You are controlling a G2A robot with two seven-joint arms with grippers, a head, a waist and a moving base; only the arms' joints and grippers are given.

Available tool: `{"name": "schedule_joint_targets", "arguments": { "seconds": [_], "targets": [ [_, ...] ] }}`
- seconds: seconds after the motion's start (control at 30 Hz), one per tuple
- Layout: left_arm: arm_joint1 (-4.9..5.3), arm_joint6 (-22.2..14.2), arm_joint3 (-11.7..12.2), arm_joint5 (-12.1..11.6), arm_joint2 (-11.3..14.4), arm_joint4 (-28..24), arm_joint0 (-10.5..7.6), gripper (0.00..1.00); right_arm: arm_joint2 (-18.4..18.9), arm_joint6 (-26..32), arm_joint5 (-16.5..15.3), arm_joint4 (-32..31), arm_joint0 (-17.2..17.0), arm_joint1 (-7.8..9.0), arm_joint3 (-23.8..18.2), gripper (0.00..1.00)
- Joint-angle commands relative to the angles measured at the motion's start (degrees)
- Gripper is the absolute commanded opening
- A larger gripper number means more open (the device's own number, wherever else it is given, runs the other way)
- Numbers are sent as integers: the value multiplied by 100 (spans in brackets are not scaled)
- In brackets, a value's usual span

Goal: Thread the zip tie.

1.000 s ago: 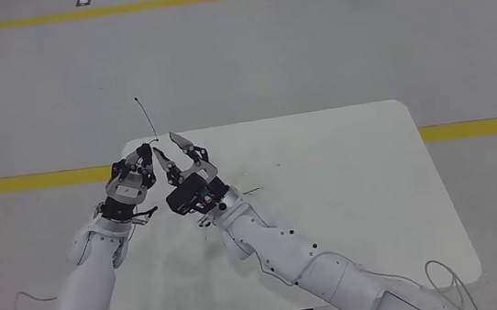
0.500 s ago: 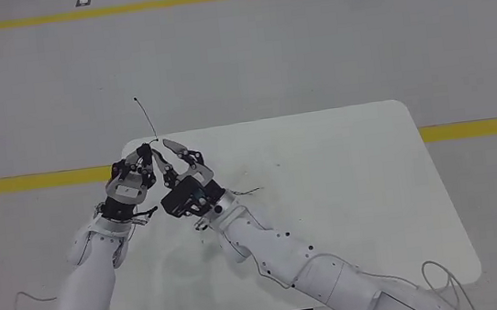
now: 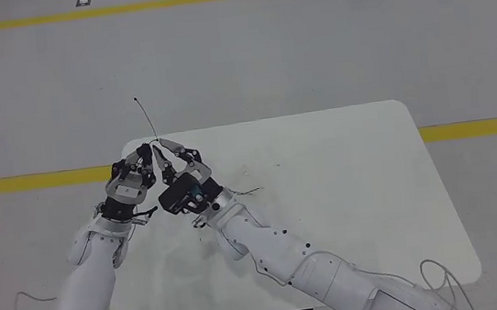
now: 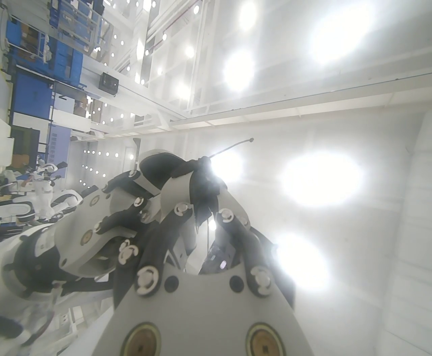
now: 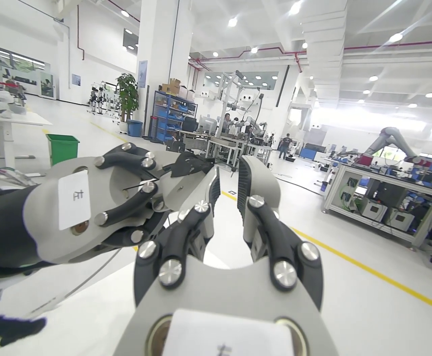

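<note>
left claw: pressed together, pinching the zip tie at its fingertips. Held up over the far left corner of the tabletop, tips pointing away from the robot.
zip tie: thin black strip with one end caught in the left claw's pinch. The free length sticks out past the fingertips, slightly bowed, with a small knob at the far end. From the top view it reaches beyond the tabletop edge, out over the floor. Cannot tell which end is the head.
right claw: spread, nothing gripped between its fingers. Just beside the left claw, on that claw's right, angled in toward it.
right claw fingers: ribbed pads facing each other across an open gap. The one nearer the left claw sits just beside that claw's tips; contact or not, cannot tell.
tabletop: white, rounded corners.
thin dark strand: lies flat on the tabletop near the right forearm, apart from both claws. Too small to tell what it is.
yellow floor line: runs across the floor behind the tabletop, level with the claws in the top view.
</note>
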Motion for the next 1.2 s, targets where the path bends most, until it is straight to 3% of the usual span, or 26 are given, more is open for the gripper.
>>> {"name": "schedule_joint_targets", "arguments": {
  "seconds": [0.0, 0.33, 1.17],
  "targets": [
    [0, 0, 0, 0, 0, 0, 0, 0, 2, 8, 0, 0, 4, -12, 19, 14],
    [0, 0, 0, 0, 0, 0, 0, 0, 63, -8, 0, 0, 10, -61, 103, 0],
    [0, 0, 0, 0, 0, 0, 0, 0, -70, 222, 0, 0, 23, 92, 204, 0]
  ]
}}
